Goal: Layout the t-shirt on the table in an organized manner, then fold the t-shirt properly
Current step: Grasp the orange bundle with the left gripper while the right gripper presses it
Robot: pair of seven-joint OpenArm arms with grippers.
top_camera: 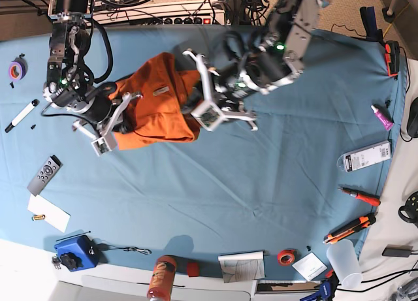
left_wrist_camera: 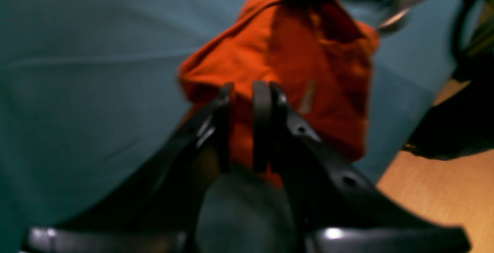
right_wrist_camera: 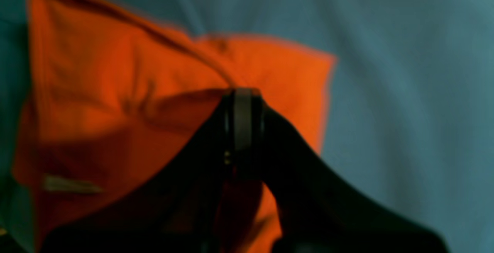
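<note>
Bright orange cotton t-shirt [top_camera: 157, 105] bunched between both end effectors, on teal cloth-covered worktop [top_camera: 215, 190]. Left end effector [left_wrist_camera: 247, 90] nearly closed, right end effector [right_wrist_camera: 242, 94] closed, neither pinching shirt fabric. Layout unfinished, folding not started.

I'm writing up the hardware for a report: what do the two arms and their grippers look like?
Both arms are mostly black with silvery-grey metal sections, small green indicator lights and black cables looped along them. White blocky parts sit near each wrist. The left gripper and right gripper have dark, smooth, curved black fingers with flat pads; the left gripper's fingers show small round holes. No markings are legible.
</note>
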